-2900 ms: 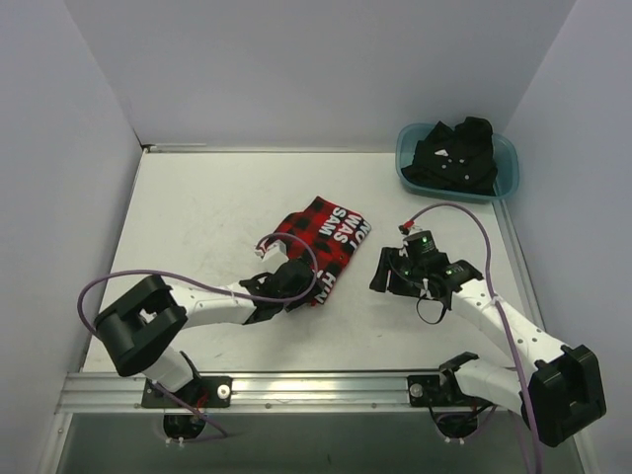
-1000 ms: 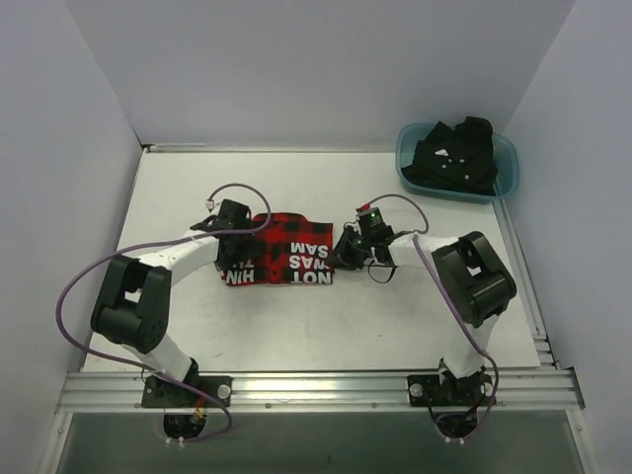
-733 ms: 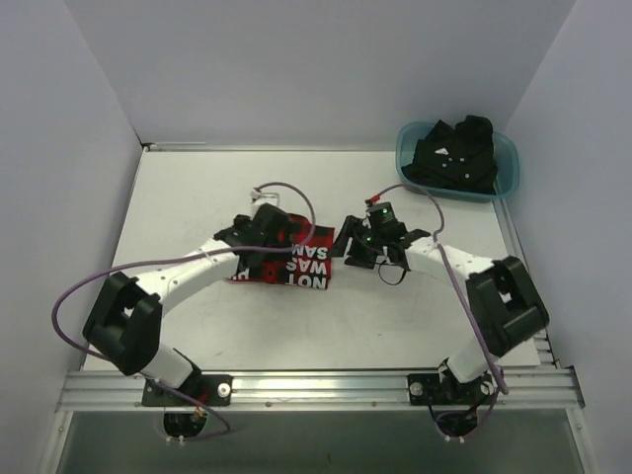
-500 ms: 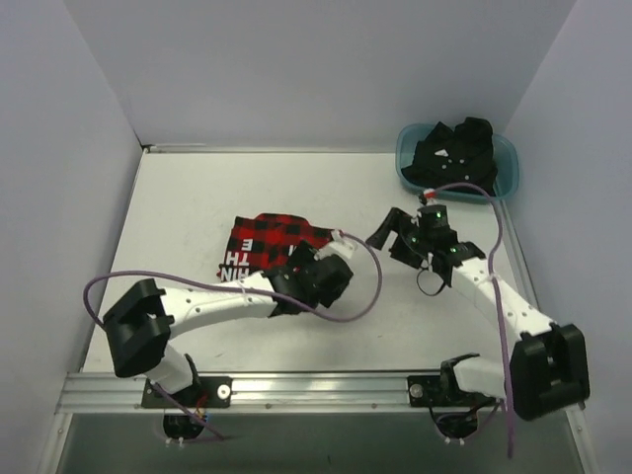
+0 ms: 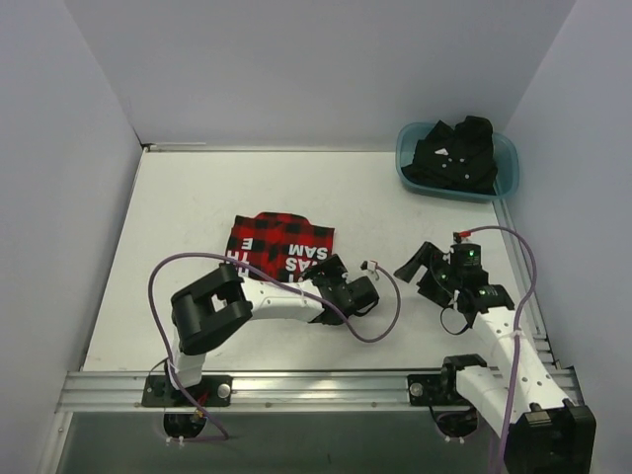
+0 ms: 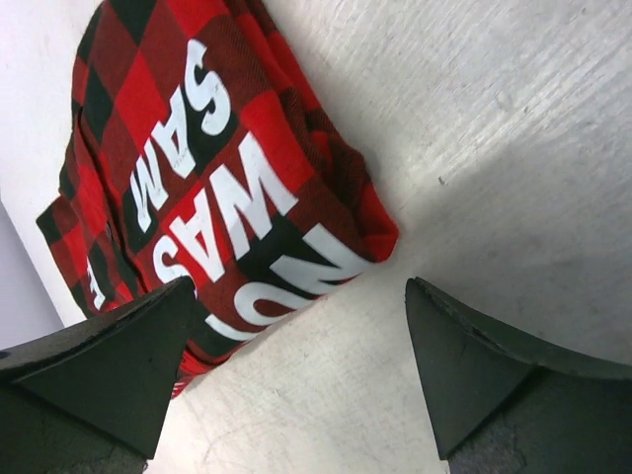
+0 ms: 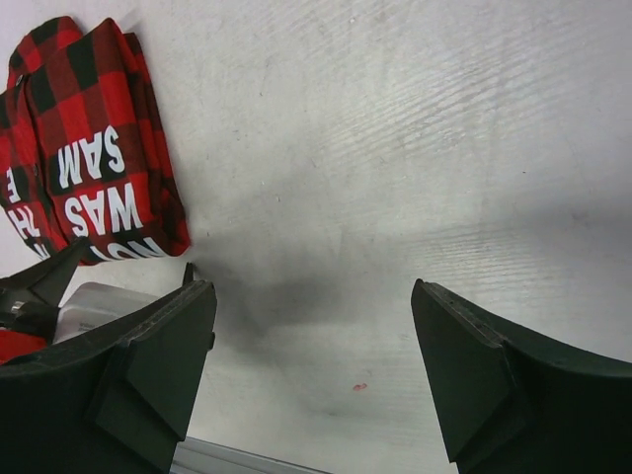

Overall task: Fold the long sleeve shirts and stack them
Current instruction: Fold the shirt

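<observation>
The red-and-black check flannel shirt (image 5: 279,246) lies folded on the table, white letters up. It also shows in the left wrist view (image 6: 207,188) and the right wrist view (image 7: 94,148). The black shirt (image 5: 456,155) sits crumpled in the teal tub (image 5: 506,178) at the back right. My left gripper (image 5: 331,277) is open and empty just in front of the folded shirt's near right corner, seen open in its own view (image 6: 296,365). My right gripper (image 5: 427,267) is open and empty over bare table to the right, seen open in its own view (image 7: 311,375).
The white table (image 5: 197,197) has walls on the left, back and right. A metal rail (image 5: 316,390) runs along the near edge. The left arm's purple cable (image 5: 380,316) loops over the table between the two grippers.
The left gripper moved off the flannel. The folded shirt stayed in the middle of the table. The right arm swung out to the right.
</observation>
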`<state>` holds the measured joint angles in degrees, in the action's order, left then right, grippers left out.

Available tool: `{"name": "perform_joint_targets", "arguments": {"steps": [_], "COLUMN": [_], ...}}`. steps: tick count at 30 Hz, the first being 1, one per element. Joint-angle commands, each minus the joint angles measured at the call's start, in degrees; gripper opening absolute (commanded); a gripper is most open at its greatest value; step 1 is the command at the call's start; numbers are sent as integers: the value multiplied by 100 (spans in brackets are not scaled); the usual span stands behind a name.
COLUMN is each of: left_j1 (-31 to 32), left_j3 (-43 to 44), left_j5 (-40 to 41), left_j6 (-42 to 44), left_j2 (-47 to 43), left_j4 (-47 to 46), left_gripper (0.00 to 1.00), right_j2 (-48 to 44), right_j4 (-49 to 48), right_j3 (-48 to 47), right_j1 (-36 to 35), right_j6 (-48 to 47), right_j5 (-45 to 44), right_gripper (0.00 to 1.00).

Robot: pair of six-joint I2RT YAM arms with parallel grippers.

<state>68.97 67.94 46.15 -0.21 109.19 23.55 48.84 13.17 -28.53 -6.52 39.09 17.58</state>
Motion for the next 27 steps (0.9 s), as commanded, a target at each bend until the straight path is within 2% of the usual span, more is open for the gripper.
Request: {"name": "perform_joint_targets", "arguments": {"steps": [1, 7, 8, 10, 11, 13, 14, 17, 18, 19, 22, 27], "left_j1": [29, 3, -15, -50, -85, -129, -164, -182, -182, -182, -235, -331], "left_j3": [290, 342, 334, 334, 334, 316, 290, 202, 176, 123, -34, -308], "left_j5": [263, 201, 227, 201, 210, 184, 166, 87, 17, -44, -483, -1081], "left_j6": [548, 733, 750, 742, 724, 680, 654, 557, 470, 408, 66, -409], "left_j2": [304, 664, 700, 805, 823, 824, 797, 604, 439, 350, -186, -1082], "left_j4": [-438, -711, -755, -799, -799, -808, -808, -817, -808, -800, -756, -799], "left_gripper": [97, 88, 81, 73, 62, 49, 38, 19, 9, 5, 2, 2], "right_j2": [-94, 3, 38, 82, 117, 152, 161, 239, 275, 380, 870, 1838], "right_j4": [168, 133, 125, 72, 63, 19, 10, -60, -95, -200, -569, -1807], "right_j3": [41, -3, -3, -12, -21, -64, -73, -143, -161, -179, -214, -214], "right_j1": [125, 169, 186, 222, 239, 257, 283, 318, 327, 336, 336, 126], "right_j6": [-51, -24, 2, 37, 55, 90, 107, 116, 151, 178, 554, 1398], "right_j5": [166, 201, 219, 342, 403, 413, 421, 421, 430, 482, 815, 1318], "right_gripper": [82, 82, 82, 82, 82, 82, 82, 82, 82, 82, 91, 93]}}
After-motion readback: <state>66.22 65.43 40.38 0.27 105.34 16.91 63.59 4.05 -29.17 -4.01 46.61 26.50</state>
